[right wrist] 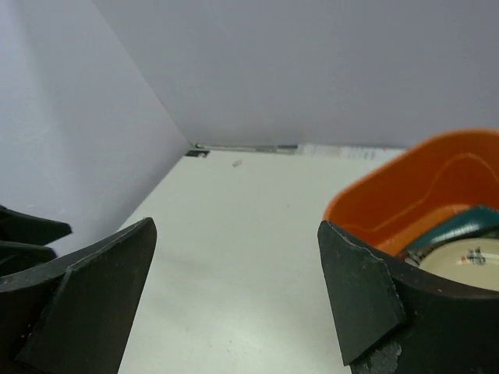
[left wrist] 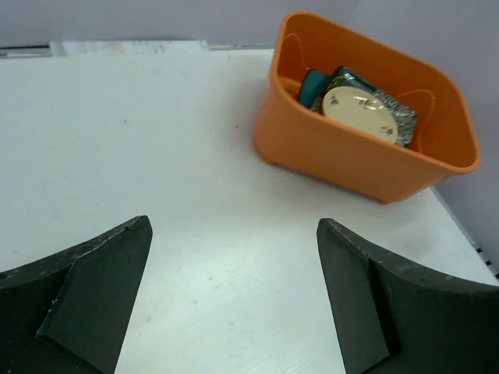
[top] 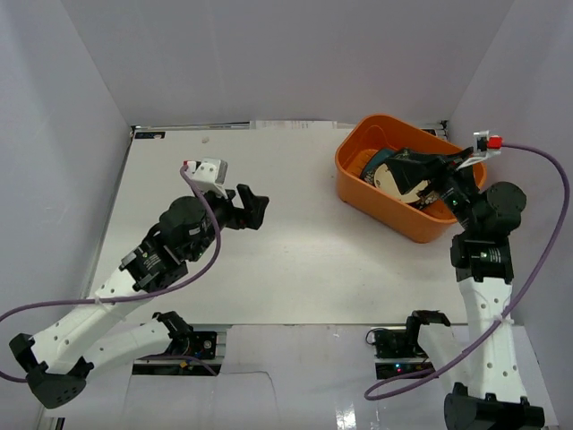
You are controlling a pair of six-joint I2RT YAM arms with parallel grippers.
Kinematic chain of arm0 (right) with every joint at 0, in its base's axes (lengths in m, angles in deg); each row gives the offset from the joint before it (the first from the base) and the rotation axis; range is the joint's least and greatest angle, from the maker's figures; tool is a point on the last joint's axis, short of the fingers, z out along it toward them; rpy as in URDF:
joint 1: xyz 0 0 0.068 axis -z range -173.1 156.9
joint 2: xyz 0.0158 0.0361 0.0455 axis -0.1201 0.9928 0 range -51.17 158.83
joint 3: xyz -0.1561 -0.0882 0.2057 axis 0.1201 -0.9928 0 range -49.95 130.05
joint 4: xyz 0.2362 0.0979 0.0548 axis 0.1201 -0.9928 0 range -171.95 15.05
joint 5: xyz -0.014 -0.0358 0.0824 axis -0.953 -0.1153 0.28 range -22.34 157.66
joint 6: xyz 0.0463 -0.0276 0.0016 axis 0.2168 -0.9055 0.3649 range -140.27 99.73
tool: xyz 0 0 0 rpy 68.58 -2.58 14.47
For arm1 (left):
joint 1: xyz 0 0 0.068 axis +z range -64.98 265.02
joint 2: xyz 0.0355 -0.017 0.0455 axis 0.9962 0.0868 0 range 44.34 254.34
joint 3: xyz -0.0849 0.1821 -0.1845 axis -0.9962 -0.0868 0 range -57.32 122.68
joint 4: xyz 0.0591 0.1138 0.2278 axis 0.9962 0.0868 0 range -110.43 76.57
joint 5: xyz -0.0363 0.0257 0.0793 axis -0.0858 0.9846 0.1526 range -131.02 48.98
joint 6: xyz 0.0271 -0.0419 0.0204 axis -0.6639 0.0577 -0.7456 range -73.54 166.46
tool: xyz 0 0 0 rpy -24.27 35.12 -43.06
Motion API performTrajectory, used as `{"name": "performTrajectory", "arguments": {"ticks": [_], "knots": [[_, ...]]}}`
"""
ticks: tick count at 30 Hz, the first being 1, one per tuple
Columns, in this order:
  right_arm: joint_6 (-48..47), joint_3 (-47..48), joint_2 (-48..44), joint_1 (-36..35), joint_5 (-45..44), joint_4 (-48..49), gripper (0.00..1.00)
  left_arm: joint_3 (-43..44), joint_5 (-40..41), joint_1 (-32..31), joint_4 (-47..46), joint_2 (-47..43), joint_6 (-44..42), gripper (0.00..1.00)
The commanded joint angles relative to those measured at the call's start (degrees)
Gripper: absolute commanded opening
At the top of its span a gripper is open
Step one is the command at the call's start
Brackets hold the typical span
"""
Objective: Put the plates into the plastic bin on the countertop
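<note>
Lying inside the orange plastic bin point(left wrist: 343, 164) under the released right jaws: cream plate point(left wrist: 355, 109), teal plate point(left wrist: 313, 84), black patterned plate point(left wrist: 401, 121); left jaws gape empty, well apart.

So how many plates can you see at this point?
3, all in the orange bin: a cream round plate on top, a black flowered square plate beneath it, a teal plate tucked beside them. Others may lie hidden underneath.

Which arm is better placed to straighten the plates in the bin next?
Right. The right gripper, open, hovers over the orange bin and its plates; the left gripper, also open, sits far across the countertop.
</note>
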Motion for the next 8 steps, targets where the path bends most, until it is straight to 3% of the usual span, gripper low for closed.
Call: {"name": "performTrajectory", "arguments": {"ticks": [1,8], "knots": [[4.03,1.35,-4.29,-0.26,3.23,10.61,0.90,-1.48,4.82,0.20,6.18,-6.06,0.73,0.98],[4.12,2.22,-6.84,-0.26,-1.34,11.50,0.90,0.44,4.46,0.20,6.36,-10.67,-0.85,0.98]]}}
